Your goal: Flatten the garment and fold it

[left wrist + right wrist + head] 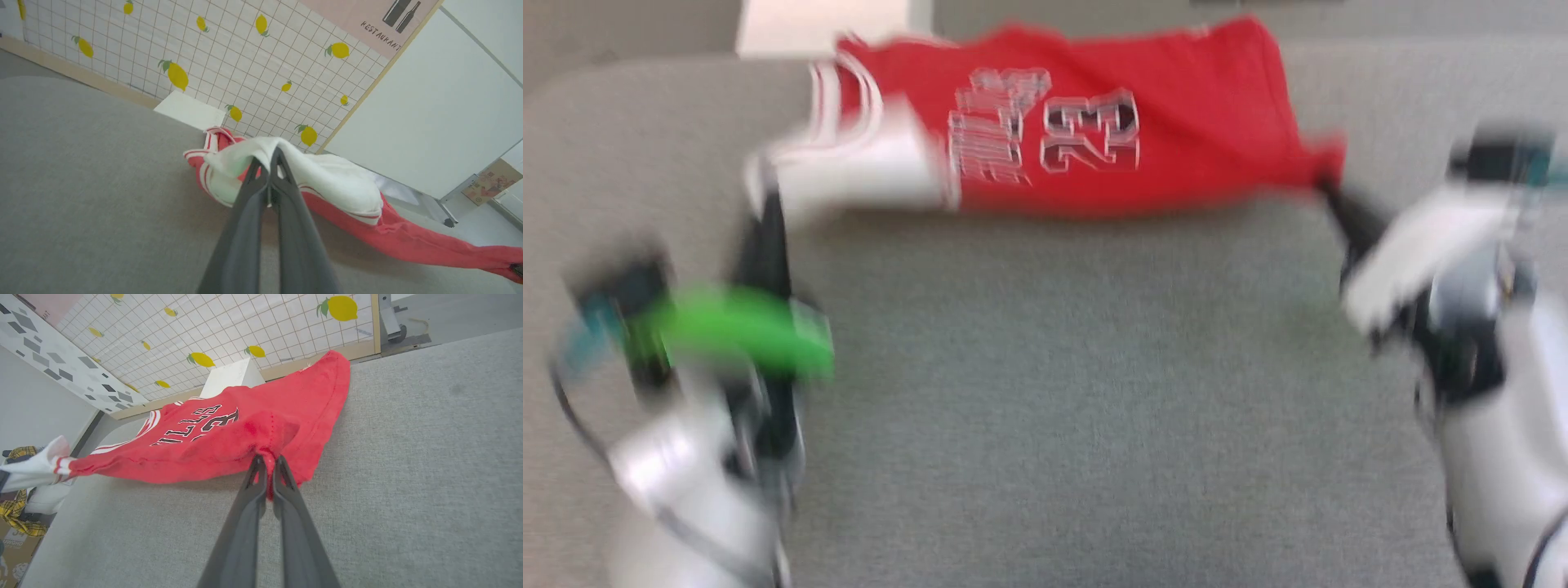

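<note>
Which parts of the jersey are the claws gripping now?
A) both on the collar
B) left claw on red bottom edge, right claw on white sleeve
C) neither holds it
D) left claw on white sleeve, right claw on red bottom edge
D: the left claw is shut on the white sleeve, and the right claw pinches the red stitched edge of the garment.

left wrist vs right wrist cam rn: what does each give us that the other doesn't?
Left wrist: a close-up of the left gripper shut on the white sleeve of the garment; a pink poster with bottle silhouettes.
Right wrist: a close-up of the right gripper shut on the red hem; the black chest lettering; a yellow plaid cloth at lower left.
Shared: the garment stretched over the grey surface, the lemon-patterned wall, the white box.
</note>
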